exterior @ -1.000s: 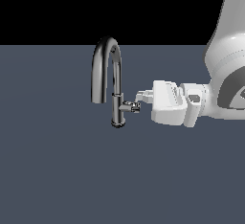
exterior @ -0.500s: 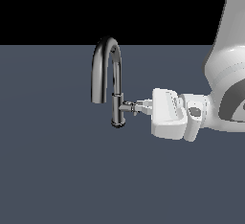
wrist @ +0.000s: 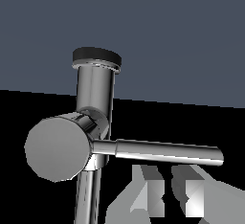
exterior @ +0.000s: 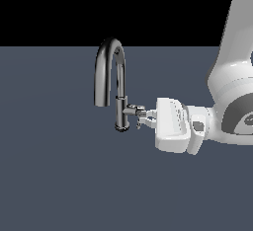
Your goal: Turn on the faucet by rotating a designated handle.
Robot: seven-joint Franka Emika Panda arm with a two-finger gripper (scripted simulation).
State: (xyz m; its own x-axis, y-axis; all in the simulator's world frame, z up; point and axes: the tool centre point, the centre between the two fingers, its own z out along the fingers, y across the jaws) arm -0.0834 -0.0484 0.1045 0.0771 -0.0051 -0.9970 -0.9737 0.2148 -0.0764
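Jaws look nearly closed, grasping nothing; gripper [exterior: 142, 117] sits beside the handle [wrist: 162, 151] of the faucet [exterior: 116, 84] — push the lever steadily downward, avoiding slip-off.

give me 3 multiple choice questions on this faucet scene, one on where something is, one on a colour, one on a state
1. On which side of the faucet is the gripper, in the exterior view?
A. its left
B. its right
C. above the spout

2. What colour is the gripper body?
A. white
B. red
C. yellow

3. How does the handle lie against the faucet body, in the wrist view?
A. sticking out sideways, across it
B. parallel along it
C. broken off

Answers:
1. B, the arm comes in from the exterior view's right.
2. A, its housing renders white.
3. A, the thin lever runs crosswise from the round stub.
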